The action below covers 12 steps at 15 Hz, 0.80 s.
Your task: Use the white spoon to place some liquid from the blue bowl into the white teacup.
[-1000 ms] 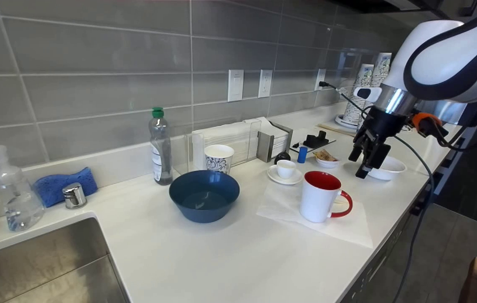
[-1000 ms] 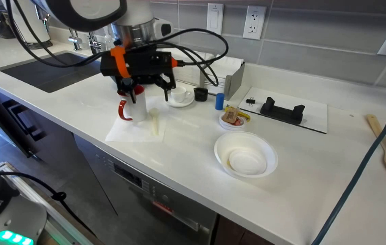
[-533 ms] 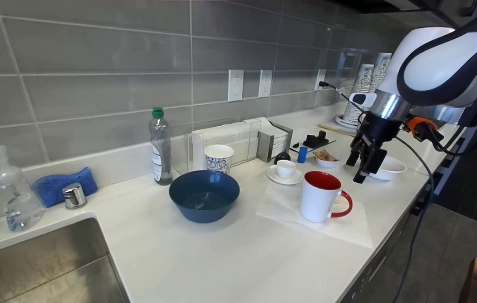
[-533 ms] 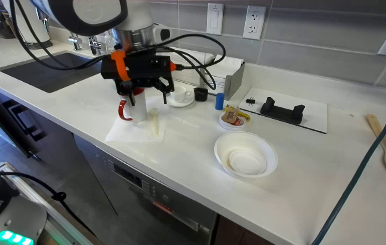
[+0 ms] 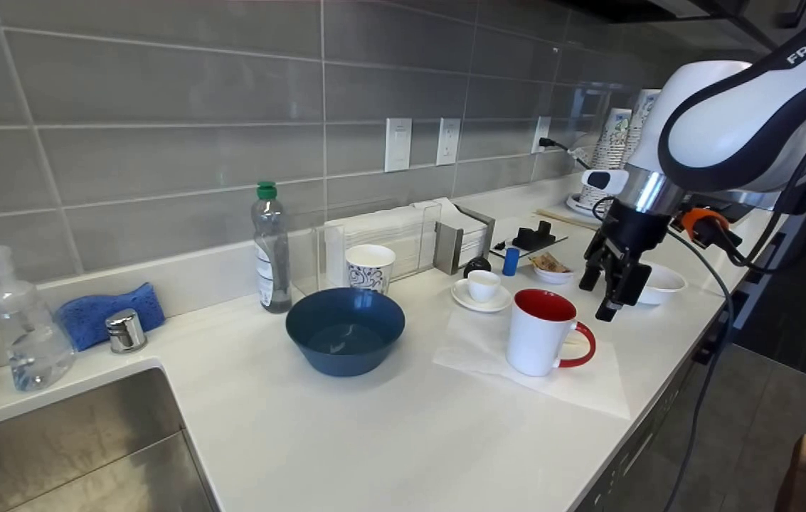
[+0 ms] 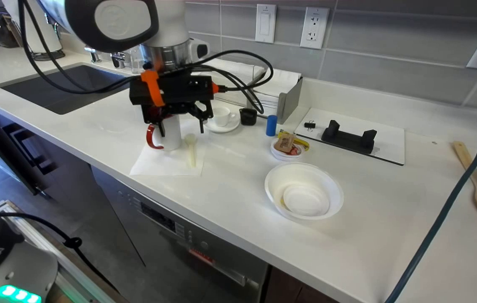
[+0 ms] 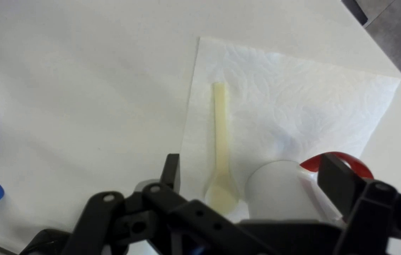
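The white spoon [image 7: 221, 141] lies flat on a paper napkin [image 7: 292, 99], bowl end toward my gripper; it also shows in an exterior view [image 6: 191, 149]. My gripper [image 7: 251, 170] is open and empty, above the counter near the spoon and the red-handled mug; its fingers stand wide apart in an exterior view [image 6: 182, 129]. The blue bowl [image 5: 346, 334] stands on the counter nearer the sink; the arm hides it in an exterior view. The white teacup [image 5: 483, 286] sits on its saucer [image 5: 461, 297] behind the mug, also seen in an exterior view [image 6: 221, 116].
The white mug with red handle [image 5: 534, 341] stands on the napkin right beside the spoon, under the gripper. A white bowl [image 6: 326, 185], a packet dish [image 6: 286, 147], a blue cylinder [image 6: 271, 125] and a black object [image 6: 248, 116] stand around. A soap bottle [image 5: 271, 249] stands behind the blue bowl.
My gripper has come down toward the counter and shifted slightly toward the mug, staying open. The spoon, bowl, mug and teacup have not moved.
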{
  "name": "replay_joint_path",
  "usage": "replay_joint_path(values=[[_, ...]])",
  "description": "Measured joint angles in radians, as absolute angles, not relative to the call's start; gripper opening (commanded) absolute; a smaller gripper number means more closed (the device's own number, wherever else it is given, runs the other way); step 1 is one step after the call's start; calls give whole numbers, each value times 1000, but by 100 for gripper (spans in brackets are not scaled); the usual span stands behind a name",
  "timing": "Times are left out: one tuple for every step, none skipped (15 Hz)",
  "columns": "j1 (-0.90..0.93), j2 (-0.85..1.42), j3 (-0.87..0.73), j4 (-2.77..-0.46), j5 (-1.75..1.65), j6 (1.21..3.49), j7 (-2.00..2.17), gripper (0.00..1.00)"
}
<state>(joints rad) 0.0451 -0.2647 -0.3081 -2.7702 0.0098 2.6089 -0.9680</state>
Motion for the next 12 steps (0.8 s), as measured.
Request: replay_joint_path(values=[[45,-253,-309,-2770,23,2617,-983,100],[44,-241,-310,-2770,40,2626,-1001,100],[44,-229,-310,-2770,60,2637,-1020,100],[44,-218,-310,-2770,81,2652,-1040,100],[45,-204,-310,-2770,104,2672,-1062,100],[47,-191,-310,-2770,133,2692,-1085,100],[50,-177,-310,-2770,167,2712,-1112,100],[55,-164,-310,-2770,205,2726,-1138,100],[60,-150,-309,-2770,249,2741,-1169,100],[70,-136,-311,-2770,295,2755,-1202,100],[82,-124,-315,-2770,340,2764,-1236,100],[93,-111,-316,-2770,386,2773,-1271,100]])
